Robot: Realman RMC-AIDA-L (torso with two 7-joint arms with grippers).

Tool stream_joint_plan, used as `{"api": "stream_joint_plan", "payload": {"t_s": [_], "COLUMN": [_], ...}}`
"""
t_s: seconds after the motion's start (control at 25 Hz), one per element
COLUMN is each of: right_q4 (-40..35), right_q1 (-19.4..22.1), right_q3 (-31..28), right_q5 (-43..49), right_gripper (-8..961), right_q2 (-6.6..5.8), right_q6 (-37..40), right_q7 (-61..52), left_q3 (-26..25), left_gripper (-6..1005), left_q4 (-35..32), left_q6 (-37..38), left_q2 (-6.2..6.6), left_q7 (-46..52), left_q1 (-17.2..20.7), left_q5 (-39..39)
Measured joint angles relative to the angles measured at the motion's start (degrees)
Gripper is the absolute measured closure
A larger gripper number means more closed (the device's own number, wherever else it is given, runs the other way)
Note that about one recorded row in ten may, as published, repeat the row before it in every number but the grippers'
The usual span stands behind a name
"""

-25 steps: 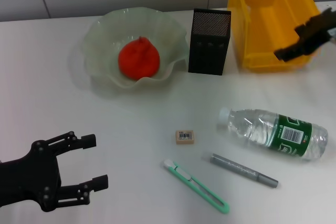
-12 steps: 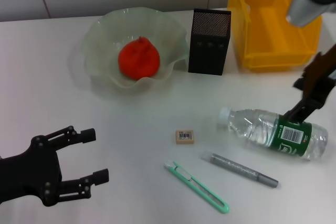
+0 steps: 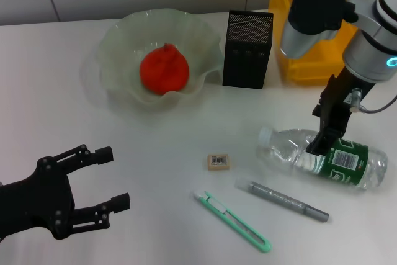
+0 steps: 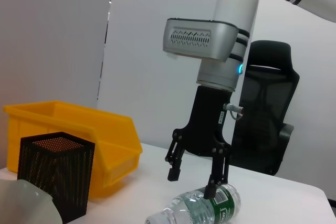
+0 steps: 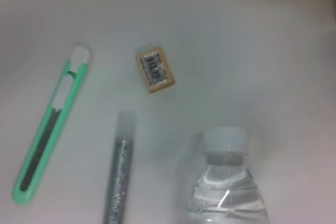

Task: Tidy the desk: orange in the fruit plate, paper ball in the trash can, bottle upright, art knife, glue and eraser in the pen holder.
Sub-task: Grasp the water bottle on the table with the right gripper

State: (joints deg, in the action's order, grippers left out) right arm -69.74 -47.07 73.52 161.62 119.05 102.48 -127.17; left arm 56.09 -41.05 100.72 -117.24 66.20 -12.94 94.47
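Observation:
The clear bottle (image 3: 322, 156) with a green label lies on its side at the right, cap toward the middle (image 5: 224, 137). My right gripper (image 3: 324, 133) hangs open just above it, one fingertip (image 4: 210, 192) at the label. Left of the bottle lie the tan eraser (image 3: 218, 161), the green art knife (image 3: 231, 220) and the grey glue stick (image 3: 288, 201). The orange (image 3: 164, 68) rests in the pale green fruit plate (image 3: 124, 35). The black mesh pen holder (image 3: 247, 49) stands beside the plate. My left gripper (image 3: 107, 183) is open at the near left. The paper ball is out of view.
A yellow bin (image 3: 310, 69) stands at the back right behind my right arm. In the right wrist view the eraser (image 5: 155, 70), art knife (image 5: 50, 129) and glue stick (image 5: 119, 171) lie close together beside the bottle (image 5: 226, 192).
My right arm has swung from over the yellow bin down to the lying bottle. The left gripper has barely shifted.

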Motion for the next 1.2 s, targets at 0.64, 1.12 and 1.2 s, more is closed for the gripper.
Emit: {"api": "stream_joint_plan", "payload": {"t_s": [0.64,1.12,1.2], "right_q4": [8.37,13.76,14.77], "right_q1": [-3.60,-4.48,-4.80], "right_q3": [3.91,6.32,6.74], "right_q5": [0.59,0.26,0.23], "right_gripper": [148,150,150], "right_q2": [0.19,0.36,0.43], "right_q6": [-1.34,-6.14,-6.88], "right_q7": [-0.53,-1.90,-2.20], "left_q3": [-0.11,-0.10,-0.10], "left_gripper": [139,139,139], "left_q4": [0.09,0.09,0.11], "left_q6": [0.02,-0.09,-0.09], "left_q2": [-0.18,-0.50,-0.52], "left_q7": [0.24,0.00,-0.01], "left_q1": [0.67,0.91,1.01], "left_q5": [0.01,0.08,0.09]}}
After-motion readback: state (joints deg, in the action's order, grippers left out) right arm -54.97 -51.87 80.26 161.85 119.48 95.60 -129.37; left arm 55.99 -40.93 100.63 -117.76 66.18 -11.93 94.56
